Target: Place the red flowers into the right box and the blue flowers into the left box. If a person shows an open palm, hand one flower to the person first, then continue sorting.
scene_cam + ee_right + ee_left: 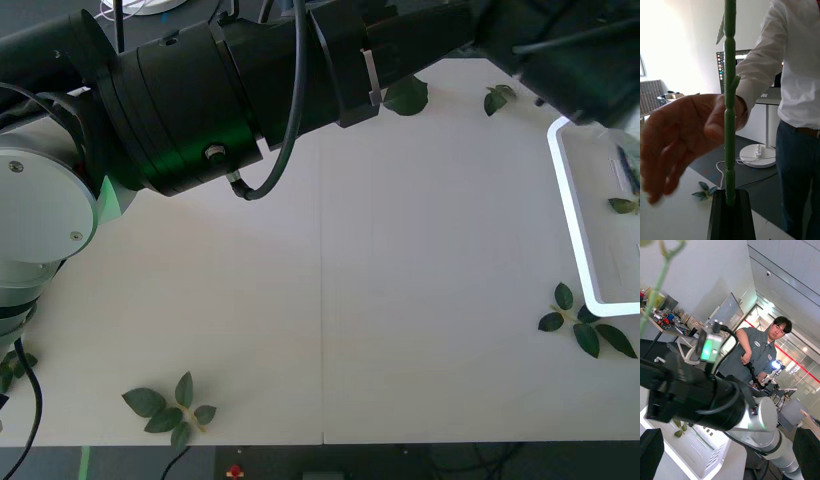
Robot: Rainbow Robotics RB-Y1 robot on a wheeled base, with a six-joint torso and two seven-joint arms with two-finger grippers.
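White tabletop (pixel 330 300) carries scattered loose leaf sprigs (pixel 168 408); behind it we see an office with desks and a monitor.

Right gripper (pixel 729 204): its black fingers are closed together on a green flower stem (pixel 729 112), which rises straight up and away from the tips. We cannot see the bloom, so we cannot say whether this is a red or a blue flower. Just beyond the stem, partly behind it, is the person's open hand (pixel 685 131), palm toward the gripper and fingers spread; we cannot tell whether hand and stem touch. The person (pixel 797 93), in a white shirt and dark trousers, stands past the far table edge.

Left gripper (pixel 730 461): dark fingers sit wide apart at the frame corners, nothing between them. The thin pale stem (pixel 657 285) in its view is the one the right gripper holds. Below its reach lies a white tray (pixel 685 461).

The right box (pixel 580 230) holds a little greenery near its inner wall.

Progress, our judgement: the hand-over step is under way, release not yet done. No flowers lie loose on the visible table, so sorting may be well advanced; tray contents are mostly hidden.
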